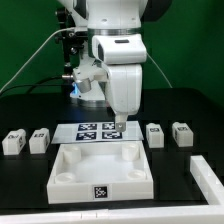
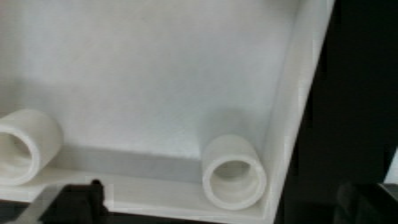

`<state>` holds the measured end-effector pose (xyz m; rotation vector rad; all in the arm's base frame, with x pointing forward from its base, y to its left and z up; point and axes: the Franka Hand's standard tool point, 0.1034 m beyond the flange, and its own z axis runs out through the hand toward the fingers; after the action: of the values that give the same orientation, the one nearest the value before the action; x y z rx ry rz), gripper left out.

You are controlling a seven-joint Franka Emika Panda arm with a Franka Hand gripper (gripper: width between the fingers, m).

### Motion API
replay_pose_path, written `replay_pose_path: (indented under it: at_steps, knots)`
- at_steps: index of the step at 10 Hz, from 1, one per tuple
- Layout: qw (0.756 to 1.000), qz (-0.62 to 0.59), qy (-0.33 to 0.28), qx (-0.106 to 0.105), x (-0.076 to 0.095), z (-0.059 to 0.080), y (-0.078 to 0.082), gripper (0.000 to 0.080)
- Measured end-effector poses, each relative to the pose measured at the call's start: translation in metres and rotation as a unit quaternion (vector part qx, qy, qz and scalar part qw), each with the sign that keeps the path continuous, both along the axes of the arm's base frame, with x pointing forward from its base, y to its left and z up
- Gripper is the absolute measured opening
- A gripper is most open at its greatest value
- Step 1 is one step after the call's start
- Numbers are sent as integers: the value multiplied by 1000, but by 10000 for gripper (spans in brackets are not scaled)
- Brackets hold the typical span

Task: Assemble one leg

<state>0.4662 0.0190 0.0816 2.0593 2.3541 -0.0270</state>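
Tool [image 1: 118, 124] low over panel [image 1: 75, 165], spread. Best next: centre over panel's rear wall, grip that wall, keep upright.

arm [image 1: 120, 60]: I read it upright, reaching down from above
wrist: vertical
gripper [image 1: 117, 124]: pointing straight down
jaws: spread wide apart

Exterior view: facing the arm [image 1: 120, 50] head-on from across the table [image 1: 30, 112], slightly raised, mid-range. Wrist view: just behind the gripper [image 2: 228, 200], pressed close over the white panel [image 2: 160, 70] — shared ground, that panel alone.
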Motion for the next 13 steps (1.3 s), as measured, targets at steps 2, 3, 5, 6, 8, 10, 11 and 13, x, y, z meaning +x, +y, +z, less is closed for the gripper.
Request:
replay_pose_path:
  at_steps: [2,3,5,6,8,10,11,13]
  knots:
    - [1000,-6,6,1,-12,-12,-6,650]
    - [1000,-12,15,2,-28,-24,-11,650]
    - [1000,-22,8,8,-35,-44,-19,650]
    - [999,-30,14,10,-38,-59,-24,650]
    - [999,-38,20,13,-40,-72,-25,650]
    - [999,-45,20,13,-41,-73,-25,534]
    - [999,-46,20,13,-41,-73,-25,397]
    - [999,-46,20,13,-41,-73,-25,217]
